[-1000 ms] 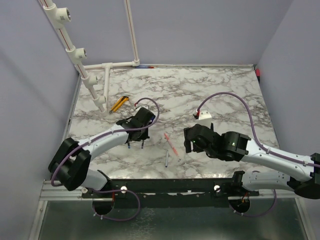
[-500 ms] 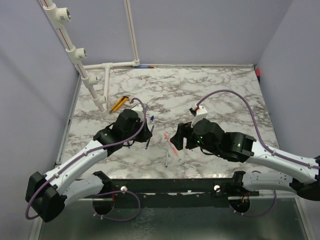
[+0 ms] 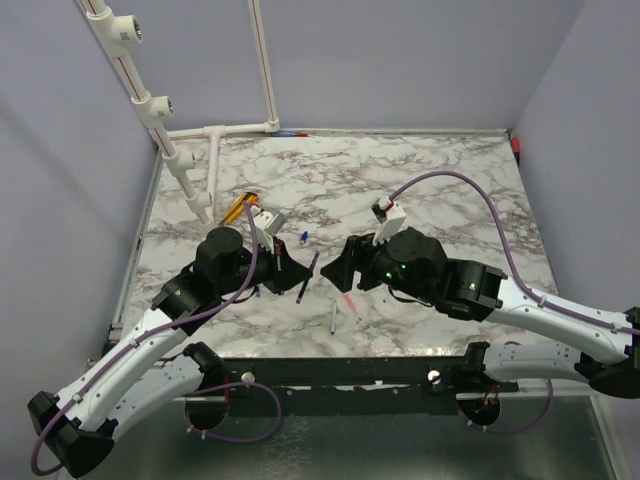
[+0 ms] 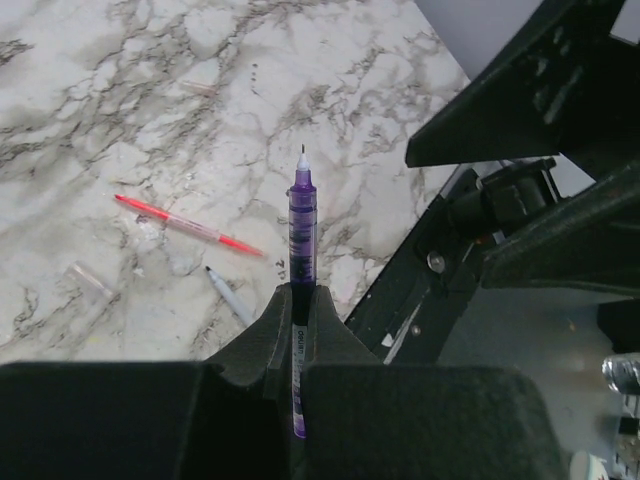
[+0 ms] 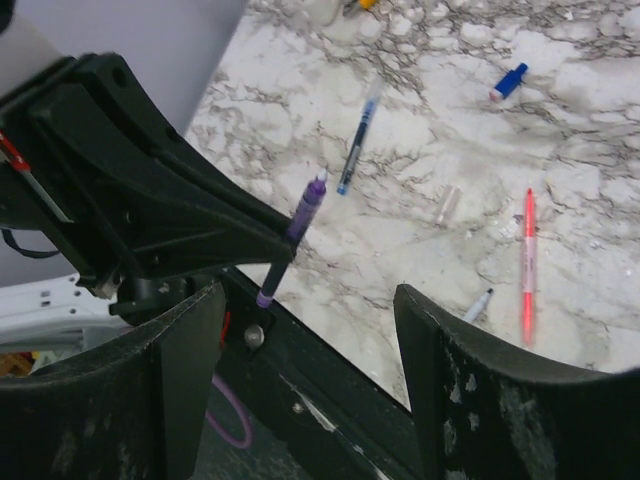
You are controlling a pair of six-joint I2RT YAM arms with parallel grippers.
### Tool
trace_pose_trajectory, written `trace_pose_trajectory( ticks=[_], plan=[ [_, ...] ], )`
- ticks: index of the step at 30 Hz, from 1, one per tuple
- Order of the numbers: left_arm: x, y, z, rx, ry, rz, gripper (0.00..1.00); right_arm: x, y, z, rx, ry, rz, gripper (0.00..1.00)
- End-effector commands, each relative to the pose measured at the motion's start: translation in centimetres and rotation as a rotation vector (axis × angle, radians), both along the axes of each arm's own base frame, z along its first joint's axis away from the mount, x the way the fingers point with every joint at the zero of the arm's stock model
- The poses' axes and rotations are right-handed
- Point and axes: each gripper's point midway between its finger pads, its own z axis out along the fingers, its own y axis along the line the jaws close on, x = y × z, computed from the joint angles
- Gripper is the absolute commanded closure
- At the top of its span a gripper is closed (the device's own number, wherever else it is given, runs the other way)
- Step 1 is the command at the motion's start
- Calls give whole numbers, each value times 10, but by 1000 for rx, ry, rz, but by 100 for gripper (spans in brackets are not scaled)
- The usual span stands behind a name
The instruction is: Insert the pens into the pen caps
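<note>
My left gripper (image 3: 289, 268) (image 4: 300, 293) is shut on the dark blue-purple pen (image 3: 308, 276) (image 4: 302, 215) and holds it above the table, its bare tip pointing away. My right gripper (image 3: 336, 269) (image 5: 308, 300) is open and empty, facing the left one, with that pen (image 5: 298, 220) just beyond its fingers. The red-pink pen (image 3: 345, 297) (image 4: 185, 224) (image 5: 527, 262) and a whitish pen (image 3: 333, 318) (image 4: 230, 297) (image 5: 479, 303) lie on the marble. A blue cap (image 3: 303, 238) (image 5: 508, 81) lies farther back. A blue-ended clear pen (image 5: 357, 138) and a clear cap (image 5: 447, 204) also lie there.
The yellow-and-black flat tool (image 3: 238, 207) lies at the back left beside a white pipe frame (image 3: 213, 170). A black rail (image 3: 340, 370) runs along the table's near edge, well in front of both grippers. Purple walls enclose the table.
My left arm has swung right and lifted the pen off the table. My right gripper has moved left and turned towards it, so the two now face each other.
</note>
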Motion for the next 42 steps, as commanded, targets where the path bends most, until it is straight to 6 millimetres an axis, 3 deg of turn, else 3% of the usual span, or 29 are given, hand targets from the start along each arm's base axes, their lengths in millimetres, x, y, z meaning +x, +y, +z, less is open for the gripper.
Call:
trace_pose_trajectory(
  ticks=[1, 9, 15, 21, 26, 29, 35, 39, 42],
  plan=[
    [-26, -7, 18, -75, -28, -138, 100, -1, 19, 36, 150, -20, 31, 29],
    [-43, -7, 47, -164, -59, -190, 100, 2, 36, 49, 209, -20, 50, 33],
    [-48, -3, 55, -194, -83, -186, 100, -3, 48, 60, 258, -17, 96, 44],
    [-48, 0, 63, -223, -93, -161, 100, -5, 56, 58, 268, 1, 116, 52],
    [-49, 4, 68, -244, -101, -138, 100, -8, 65, 54, 273, 22, 144, 71],
    [-48, 7, 70, -254, -103, -114, 100, -9, 68, 54, 276, 27, 154, 96],
    [-50, 7, 68, -263, -81, -113, 100, -10, 69, 57, 271, 22, 165, 99],
    [-54, 5, 65, -264, -59, -137, 73, -10, 67, 59, 260, 14, 165, 99],
    [-58, 4, 64, -265, -48, -158, 61, -10, 67, 60, 257, 12, 171, 99]
  ],
)
